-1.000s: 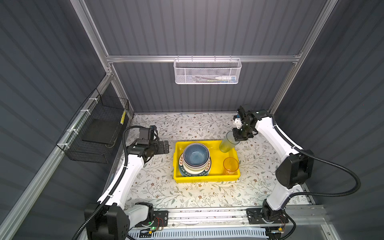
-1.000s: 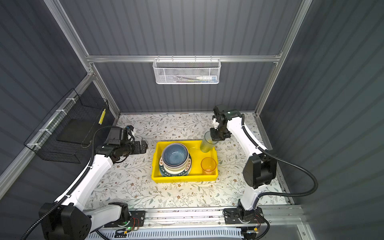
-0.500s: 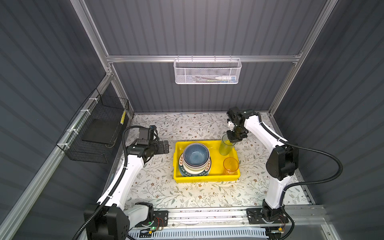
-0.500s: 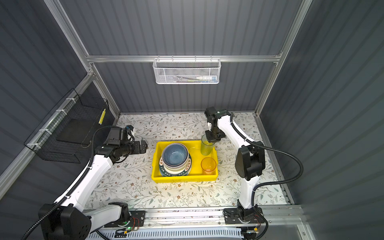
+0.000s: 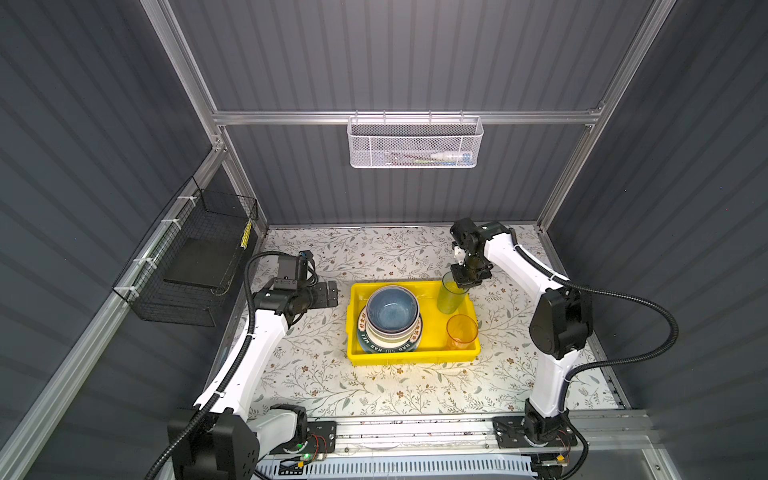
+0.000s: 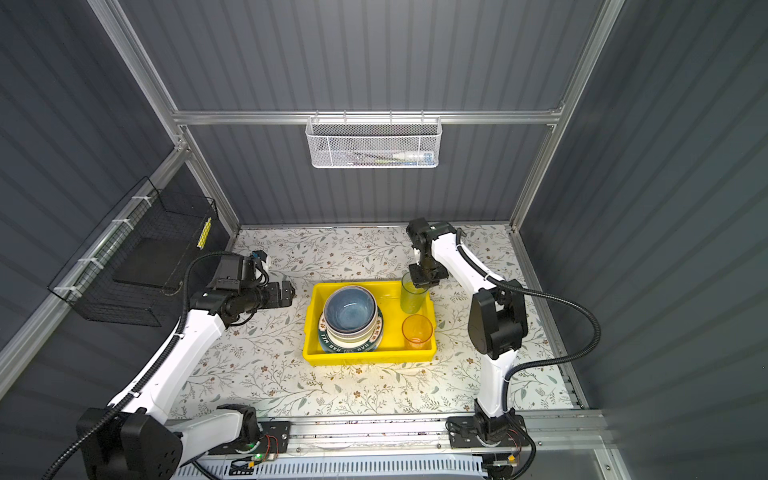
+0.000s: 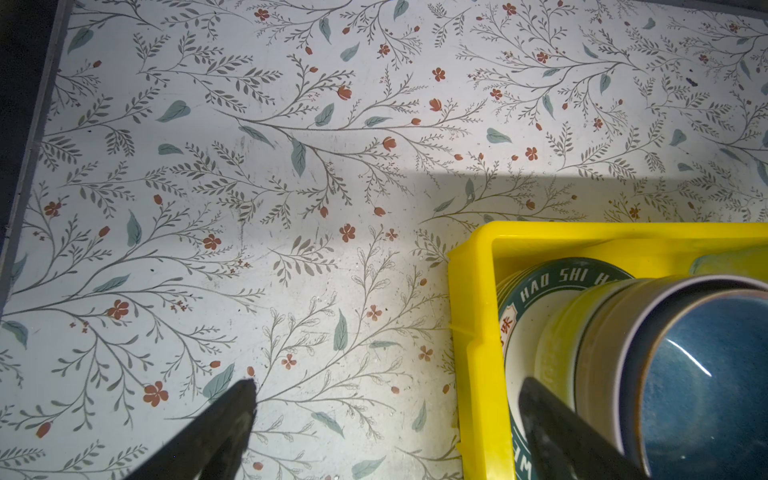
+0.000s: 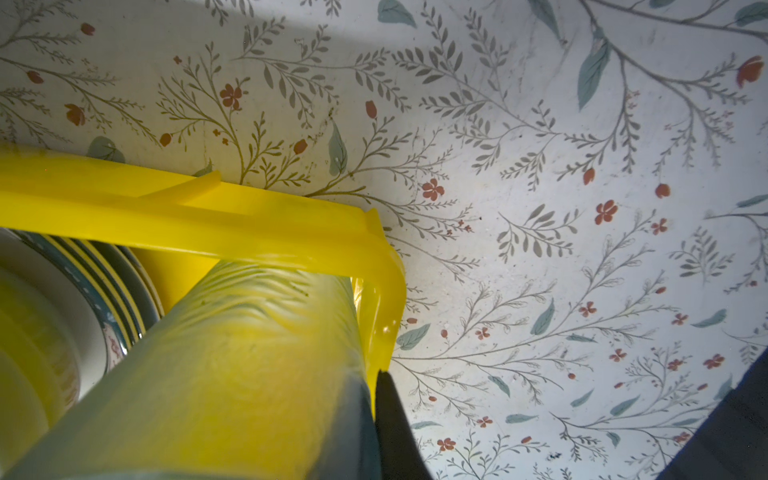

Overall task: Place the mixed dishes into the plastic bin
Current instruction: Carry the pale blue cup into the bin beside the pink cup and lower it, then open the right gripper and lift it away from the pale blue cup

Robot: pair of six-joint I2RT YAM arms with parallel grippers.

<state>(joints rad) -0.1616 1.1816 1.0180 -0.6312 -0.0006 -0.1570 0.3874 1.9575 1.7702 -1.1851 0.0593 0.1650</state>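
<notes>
Observed: right claw (image 5: 467,283) clamped on blue tumbler (image 5: 450,300) rim at bin's (image 5: 353,328) one-o'clock corner; left claw (image 5: 331,294) apart, idle. Recommend lowering upright, clear of pink tumbler (image 5: 461,331), before release.

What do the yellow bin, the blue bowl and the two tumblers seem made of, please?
The yellow bin: probably moulded plastic, glossy, lipped rim. The blue bowl: likely glazed ceramic, sharp highlights. The blue tumbler and orange-pink tumbler: translucent plastic or glass; the yellow shows through.
</notes>
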